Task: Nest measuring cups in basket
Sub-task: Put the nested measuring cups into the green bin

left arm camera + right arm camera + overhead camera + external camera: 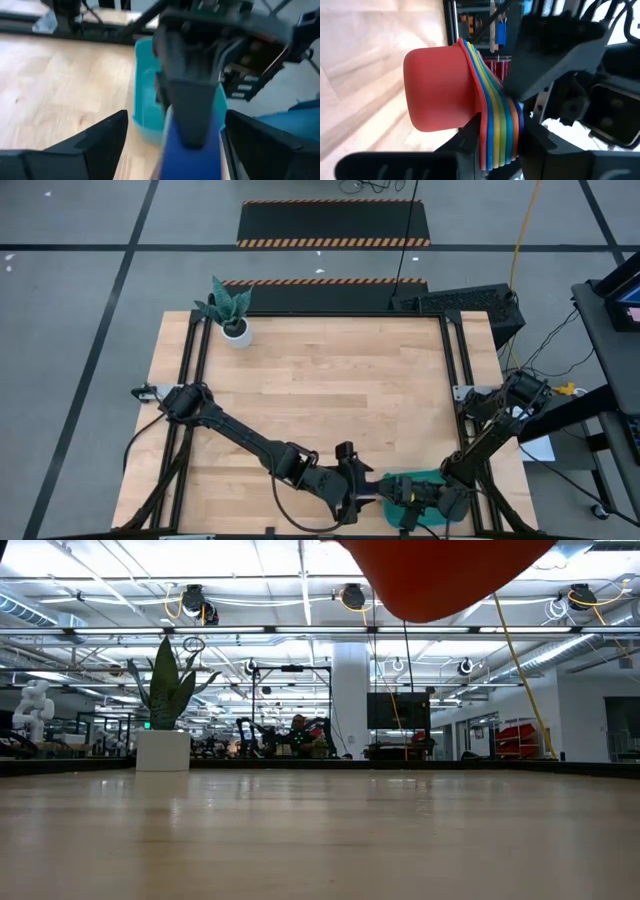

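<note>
Both arms reach in low to the near edge of the table point(330, 390), meeting near its right corner. The left arm runs from its base at the left side diagonally toward the near right, elbow low, wrist level; its left gripper point(358, 485) sits just left of the basket point(428, 479), fingers point(100, 142) spread wide with the cup handles between them. In the left wrist view the teal basket point(145, 90) lies just ahead on the wood, partly hidden by the other arm's dark finger and a blue handle crossing in front.

The right arm folds down from its base at the right side, forearm angled toward the near left, wrist over the basket. The right gripper point(495, 137) is clamped on the handles of the measuring cups point(445, 90), a nested stack with the red cup outermost and yellow, green, blue and orange handle edges fanned behind it. The stack is held off the table by the right gripper; in the low view its red bowl point(440, 575) hangs at the top, above the wood.

A potted plant point(232, 315) stands well apart at the far left corner.
</note>
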You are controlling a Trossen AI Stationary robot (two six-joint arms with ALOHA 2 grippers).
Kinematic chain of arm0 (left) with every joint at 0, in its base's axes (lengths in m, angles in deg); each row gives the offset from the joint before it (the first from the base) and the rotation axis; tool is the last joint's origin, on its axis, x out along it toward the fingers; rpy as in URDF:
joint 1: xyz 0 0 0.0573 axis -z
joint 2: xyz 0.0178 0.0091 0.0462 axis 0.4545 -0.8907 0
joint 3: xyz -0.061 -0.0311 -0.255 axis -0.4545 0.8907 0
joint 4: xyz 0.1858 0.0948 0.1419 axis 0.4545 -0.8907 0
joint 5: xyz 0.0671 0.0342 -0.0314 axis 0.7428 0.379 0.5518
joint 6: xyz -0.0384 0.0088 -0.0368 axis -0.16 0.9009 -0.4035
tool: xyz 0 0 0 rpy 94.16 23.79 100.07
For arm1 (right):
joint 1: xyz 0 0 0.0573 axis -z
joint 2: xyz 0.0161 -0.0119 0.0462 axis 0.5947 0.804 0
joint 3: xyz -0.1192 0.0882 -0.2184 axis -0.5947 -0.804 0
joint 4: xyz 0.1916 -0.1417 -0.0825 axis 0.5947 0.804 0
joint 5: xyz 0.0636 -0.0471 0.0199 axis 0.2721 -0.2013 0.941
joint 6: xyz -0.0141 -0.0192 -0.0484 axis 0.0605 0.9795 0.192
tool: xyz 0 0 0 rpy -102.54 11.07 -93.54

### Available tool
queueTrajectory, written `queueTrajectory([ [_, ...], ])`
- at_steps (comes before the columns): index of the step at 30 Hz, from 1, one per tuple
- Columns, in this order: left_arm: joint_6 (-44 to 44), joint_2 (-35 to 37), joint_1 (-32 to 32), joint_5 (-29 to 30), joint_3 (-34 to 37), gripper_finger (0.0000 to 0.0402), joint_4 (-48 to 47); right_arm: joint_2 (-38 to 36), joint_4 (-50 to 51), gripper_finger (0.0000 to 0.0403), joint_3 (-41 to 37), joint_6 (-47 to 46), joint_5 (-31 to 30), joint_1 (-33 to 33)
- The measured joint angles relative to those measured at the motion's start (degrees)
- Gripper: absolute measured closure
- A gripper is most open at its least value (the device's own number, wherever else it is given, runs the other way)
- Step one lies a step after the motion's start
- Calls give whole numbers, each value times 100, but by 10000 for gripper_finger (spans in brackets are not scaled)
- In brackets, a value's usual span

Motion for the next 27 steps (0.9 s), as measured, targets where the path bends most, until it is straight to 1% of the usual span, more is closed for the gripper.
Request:
queueTrajectory([
  [4,276,42,23,97,1,56,368,-39,4,330,0,48,-280,-183],
  [7,395,184,41,423,2,61,456,-106,0,330,0,-8,-519,-364],
  [10,547,359,69,746,2,71,546,-193,14,330,0,-18,-885,-586],
  [15,845,598,144,1147,2,90,604,-564,223,330,0,-661,-1052,-1059],
  [21,961,697,175,1420,2,105,819,-1377,1067,330,0,-1353,-1392,-1522],
  [24,996,693,166,1443,2,107,946,-1950,1757,330,0,-1870,-1316,-1681],
  [27,989,697,170,1544,2,108,972,-2579,2434,330,0,-2289,-1148,-1703],
])
